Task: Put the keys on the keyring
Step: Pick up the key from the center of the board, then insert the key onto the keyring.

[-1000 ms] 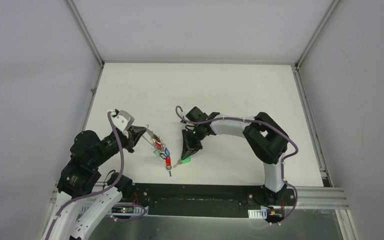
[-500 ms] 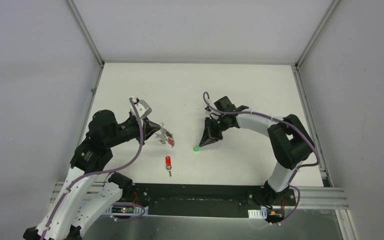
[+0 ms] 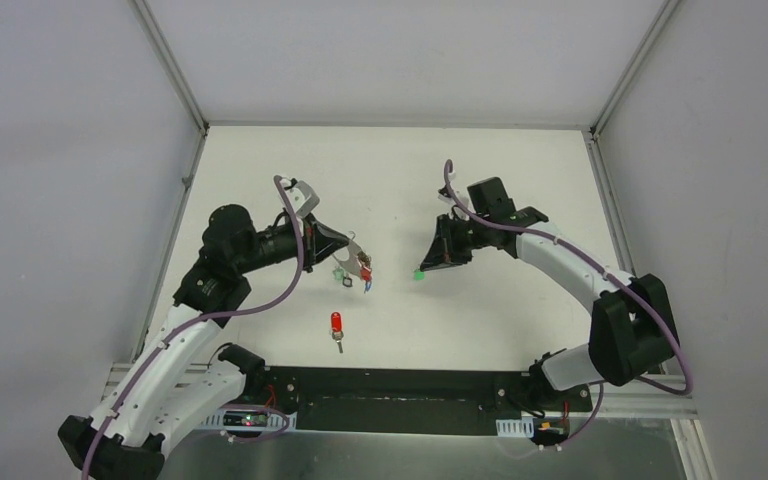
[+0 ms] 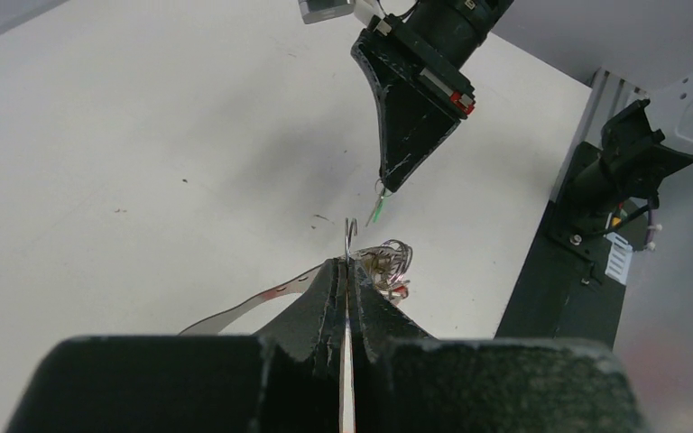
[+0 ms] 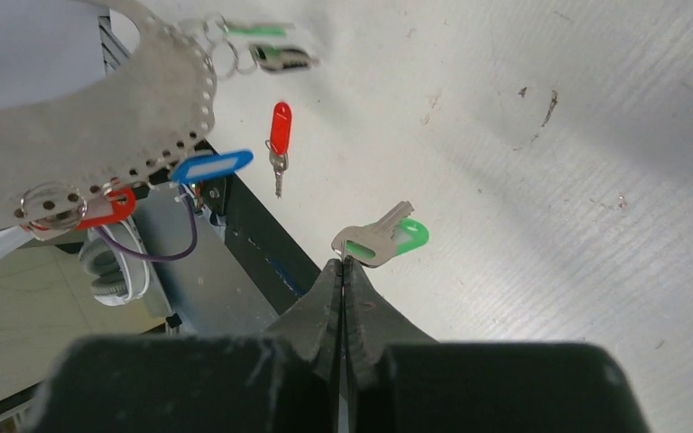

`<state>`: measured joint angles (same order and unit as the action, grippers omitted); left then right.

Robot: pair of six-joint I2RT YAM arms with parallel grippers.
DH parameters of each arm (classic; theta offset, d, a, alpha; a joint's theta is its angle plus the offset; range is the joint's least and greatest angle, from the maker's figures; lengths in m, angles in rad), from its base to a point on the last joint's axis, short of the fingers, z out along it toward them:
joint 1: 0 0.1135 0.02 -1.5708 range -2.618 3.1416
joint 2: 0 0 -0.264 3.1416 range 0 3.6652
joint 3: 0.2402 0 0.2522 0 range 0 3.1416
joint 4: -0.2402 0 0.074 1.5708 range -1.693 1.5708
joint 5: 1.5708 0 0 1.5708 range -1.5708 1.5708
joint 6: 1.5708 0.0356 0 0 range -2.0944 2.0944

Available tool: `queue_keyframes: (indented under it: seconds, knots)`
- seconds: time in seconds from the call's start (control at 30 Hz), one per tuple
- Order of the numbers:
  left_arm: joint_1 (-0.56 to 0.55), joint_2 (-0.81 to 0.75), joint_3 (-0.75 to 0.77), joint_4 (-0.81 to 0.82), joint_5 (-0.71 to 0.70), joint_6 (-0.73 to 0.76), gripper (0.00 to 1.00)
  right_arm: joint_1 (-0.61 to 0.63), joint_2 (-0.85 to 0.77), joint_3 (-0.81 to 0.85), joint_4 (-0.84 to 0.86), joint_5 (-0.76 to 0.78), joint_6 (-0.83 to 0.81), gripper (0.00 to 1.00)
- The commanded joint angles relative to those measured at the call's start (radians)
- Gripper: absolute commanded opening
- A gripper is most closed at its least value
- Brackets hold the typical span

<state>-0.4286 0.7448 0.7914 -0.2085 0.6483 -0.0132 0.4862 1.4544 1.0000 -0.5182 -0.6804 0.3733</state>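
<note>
White table [image 3: 520, 180], black rail [image 3: 400, 385] along the near edge. Left gripper [image 3: 349, 245] is clamped fully closed on the keyring [image 5: 99, 117], a perforated grey band held above the table. Coloured tags [image 5: 212, 167] hang from it, maybe keys, too small to tell. Right gripper [image 3: 423, 268], well apart from it, is pinched closed on the green key [image 5: 381, 239]. Red key [image 3: 337, 324] lies flat nearer the rail.

The left arm [image 3: 175, 350] and right arm [image 3: 560, 262] are white shells between bulky black joints, each trailed by a purple cable [image 3: 260, 306]. The left claw [image 3: 353, 244] and right claw [image 3: 424, 268] are black tapering wedges with edges scuffed grey. At 7 o'clock, a green light glows on a base board [image 3: 245, 419].
</note>
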Motion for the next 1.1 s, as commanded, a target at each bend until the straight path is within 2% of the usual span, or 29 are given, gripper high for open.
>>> queue_keyframes:
  seconds: [0.0, 0.2, 0.33, 0.57, 0.73, 1.07]
  knots:
    - [-0.038, 0.011, -0.001, 0.175, 0.03, -0.057, 0.0, -0.015, -0.035, 0.012, -0.045, 0.042, -0.068, 0.0]
    - [-0.119, 0.045, -0.011, 0.177, 0.011, -0.02, 0.0, -0.045, -0.045, 0.009, -0.112, 0.063, -0.107, 0.0]
    - [-0.161, 0.079, -0.019, 0.176, -0.006, -0.001, 0.0, -0.052, -0.069, 0.015, -0.138, 0.148, -0.12, 0.0]
    - [-0.193, 0.139, -0.024, 0.175, -0.012, 0.004, 0.0, -0.061, -0.211, -0.048, -0.024, 0.203, -0.167, 0.0]
    - [-0.207, 0.172, -0.025, 0.177, -0.018, 0.004, 0.0, -0.064, -0.299, -0.111, 0.075, 0.155, -0.221, 0.0]
    - [-0.251, 0.217, -0.046, 0.206, -0.037, 0.027, 0.0, -0.08, -0.312, -0.122, 0.138, -0.126, -0.305, 0.0]
